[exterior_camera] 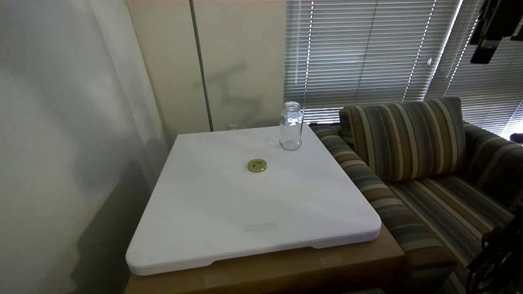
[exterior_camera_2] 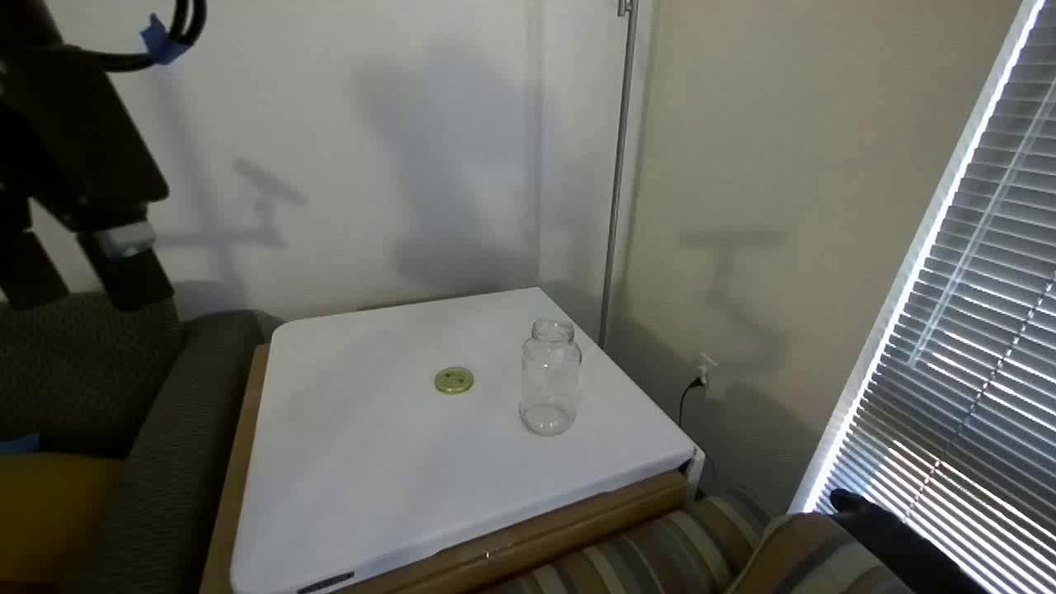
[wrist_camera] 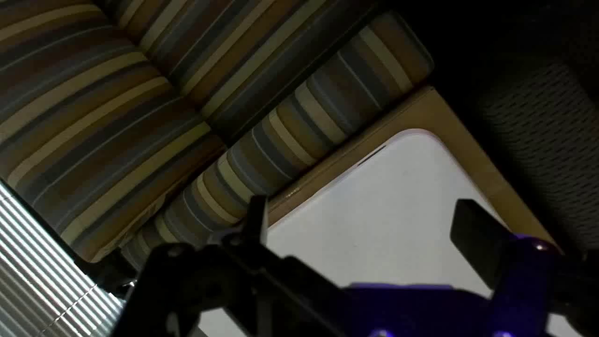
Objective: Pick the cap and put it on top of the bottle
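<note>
The cap, a flat round yellowish-olive disc, lies on the white tabletop in both exterior views (exterior_camera: 257,165) (exterior_camera_2: 454,380). The bottle, a clear empty jar with an open mouth, stands upright on the same top, a short way from the cap, in both exterior views (exterior_camera: 291,126) (exterior_camera_2: 550,379). My gripper (exterior_camera_2: 91,289) is high up and well away from both, at the edge of an exterior view. It is partly cut off in an exterior view (exterior_camera: 484,51). In the wrist view my gripper (wrist_camera: 361,201) has its fingers wide apart with nothing between them. Cap and bottle are out of the wrist view.
The white tabletop (exterior_camera: 229,204) rests on a brown cardboard box (exterior_camera: 265,271). A striped sofa (exterior_camera: 408,139) stands against one side of it. A dark grey chair (exterior_camera_2: 198,396) stands at another side. Walls and window blinds (exterior_camera: 355,53) stand close around.
</note>
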You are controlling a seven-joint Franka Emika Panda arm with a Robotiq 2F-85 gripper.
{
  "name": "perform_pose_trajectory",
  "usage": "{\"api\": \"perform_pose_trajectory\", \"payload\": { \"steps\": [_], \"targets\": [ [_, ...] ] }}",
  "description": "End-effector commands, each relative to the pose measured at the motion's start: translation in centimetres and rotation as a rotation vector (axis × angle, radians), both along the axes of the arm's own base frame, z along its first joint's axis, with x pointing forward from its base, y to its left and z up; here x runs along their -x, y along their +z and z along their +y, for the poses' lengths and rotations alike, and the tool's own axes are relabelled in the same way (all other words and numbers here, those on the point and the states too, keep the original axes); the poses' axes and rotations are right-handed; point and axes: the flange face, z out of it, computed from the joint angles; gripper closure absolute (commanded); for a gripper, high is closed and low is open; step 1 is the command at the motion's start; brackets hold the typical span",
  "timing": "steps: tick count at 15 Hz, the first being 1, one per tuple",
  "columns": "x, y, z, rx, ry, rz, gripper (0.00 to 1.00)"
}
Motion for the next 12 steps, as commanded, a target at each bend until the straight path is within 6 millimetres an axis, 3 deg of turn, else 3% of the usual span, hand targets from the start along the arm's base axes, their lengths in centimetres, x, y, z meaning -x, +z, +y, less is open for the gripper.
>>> {"api": "perform_pose_trajectory", "payload": {
  "steps": [1,12],
  "targets": [
    [0.0,0.1,0.0,0.0,0.0,0.001,0.0],
    [-2.5,-1.0,1.8,-0.008,0.06,0.027,0.0]
  ]
}}
